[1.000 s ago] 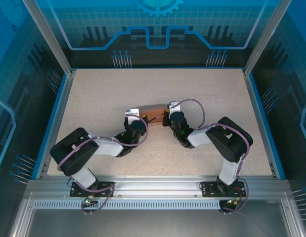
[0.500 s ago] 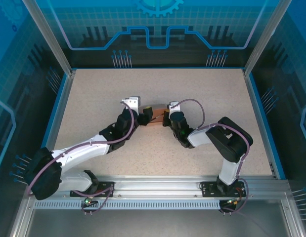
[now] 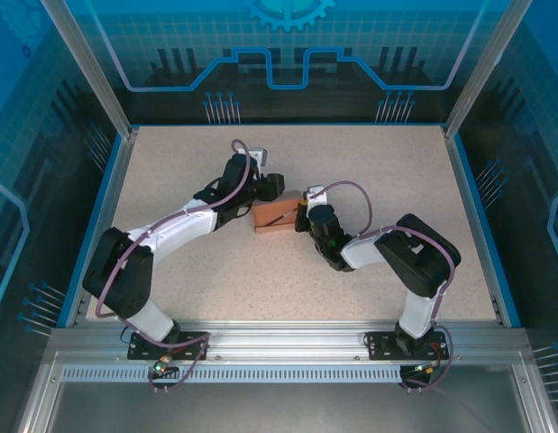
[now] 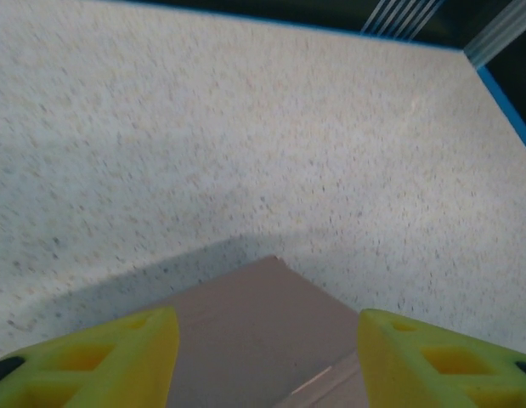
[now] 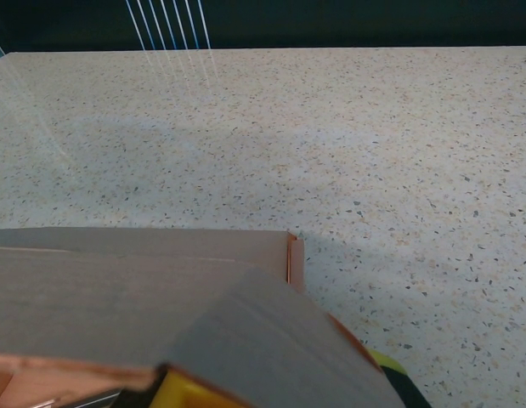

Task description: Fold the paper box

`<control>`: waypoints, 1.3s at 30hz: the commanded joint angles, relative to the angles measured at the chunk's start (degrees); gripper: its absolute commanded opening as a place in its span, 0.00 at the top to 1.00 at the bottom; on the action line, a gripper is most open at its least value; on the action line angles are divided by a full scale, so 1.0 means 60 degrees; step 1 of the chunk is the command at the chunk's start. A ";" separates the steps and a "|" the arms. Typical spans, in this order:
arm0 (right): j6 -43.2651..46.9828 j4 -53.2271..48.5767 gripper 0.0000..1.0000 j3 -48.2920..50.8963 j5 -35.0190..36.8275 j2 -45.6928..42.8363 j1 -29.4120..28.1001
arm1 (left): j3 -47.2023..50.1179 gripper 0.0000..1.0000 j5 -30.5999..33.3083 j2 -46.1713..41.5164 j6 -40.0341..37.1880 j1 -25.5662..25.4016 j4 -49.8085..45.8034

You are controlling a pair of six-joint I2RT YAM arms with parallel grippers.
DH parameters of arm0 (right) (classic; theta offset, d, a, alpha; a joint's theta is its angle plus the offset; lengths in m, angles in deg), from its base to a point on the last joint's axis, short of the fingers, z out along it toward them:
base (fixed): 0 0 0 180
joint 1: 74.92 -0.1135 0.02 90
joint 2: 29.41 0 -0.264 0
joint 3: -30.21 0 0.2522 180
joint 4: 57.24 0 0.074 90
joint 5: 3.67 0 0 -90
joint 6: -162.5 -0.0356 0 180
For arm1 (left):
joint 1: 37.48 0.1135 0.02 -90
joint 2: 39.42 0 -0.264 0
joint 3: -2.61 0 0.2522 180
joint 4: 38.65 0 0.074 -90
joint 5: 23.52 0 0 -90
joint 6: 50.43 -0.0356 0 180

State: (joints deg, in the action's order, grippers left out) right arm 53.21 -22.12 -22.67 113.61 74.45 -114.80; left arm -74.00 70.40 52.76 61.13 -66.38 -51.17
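The paper box is a small salmon-orange cardboard box lying on the table between the two arms. My left gripper hovers at the box's far left corner. In the left wrist view its yellow fingers stand apart, open, with the box top beneath the gap of the left gripper. My right gripper is at the box's right end. In the right wrist view the box and a raised flap cover the right gripper, which is shut on the cardboard.
The speckled table is ringed by a low blue rim. A thin dark object lies inside the box. Bare tabletop stretches behind the box and to the far right.
My left arm swung from the near-left of the box round to its far side, stretching out. The right arm and the box stayed put.
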 commanded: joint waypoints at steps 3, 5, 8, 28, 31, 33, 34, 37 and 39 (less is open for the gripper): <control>-0.0023 -0.0120 1.00 -0.0249 0.0281 0.0013 -0.0180 | -0.0284 0.44 -0.1471 0.0292 0.0390 0.0021 -0.0489; -0.0008 -0.0135 1.00 -0.0249 0.0287 -0.0007 -0.0176 | -0.0162 0.45 -0.1680 0.0372 0.0456 0.0025 -0.0423; 0.0004 -0.0135 1.00 -0.0232 0.0314 -0.0028 -0.0179 | 0.0011 0.46 -0.1795 0.0492 0.0512 0.0028 -0.0354; -0.0421 -0.2607 0.69 0.1067 0.0442 -0.2686 -0.0457 | 0.0729 0.49 -0.1833 0.1068 0.0598 0.0011 0.0301; -0.0139 -0.3581 0.67 0.0988 0.0430 -0.3543 -0.0413 | 0.0885 0.49 -0.1859 0.1156 0.0626 0.0009 0.0505; 0.0149 -0.4019 0.66 0.0862 0.0262 -0.4013 -0.0358 | 0.0978 0.49 -0.1856 0.1215 0.0640 0.0013 0.0624; 0.0256 -0.4248 0.65 0.0758 0.0179 -0.4240 -0.0319 | 0.1035 0.49 -0.1860 0.1239 0.0643 0.0011 0.0703; 0.0502 -0.4826 0.63 0.0332 -0.0370 -0.4556 -0.0052 | 0.1222 0.49 -0.1833 0.1288 0.0694 0.0012 0.0974; 0.0577 -0.5449 0.61 -0.0271 -0.1092 -0.4247 0.0310 | 0.1325 0.49 -0.1833 0.1315 0.0737 -0.0002 0.1143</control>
State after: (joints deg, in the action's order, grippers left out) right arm 54.76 -48.00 -19.67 111.95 48.02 -115.44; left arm -67.62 60.52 59.82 64.13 -66.40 -46.26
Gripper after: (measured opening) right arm 0.388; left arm 0.510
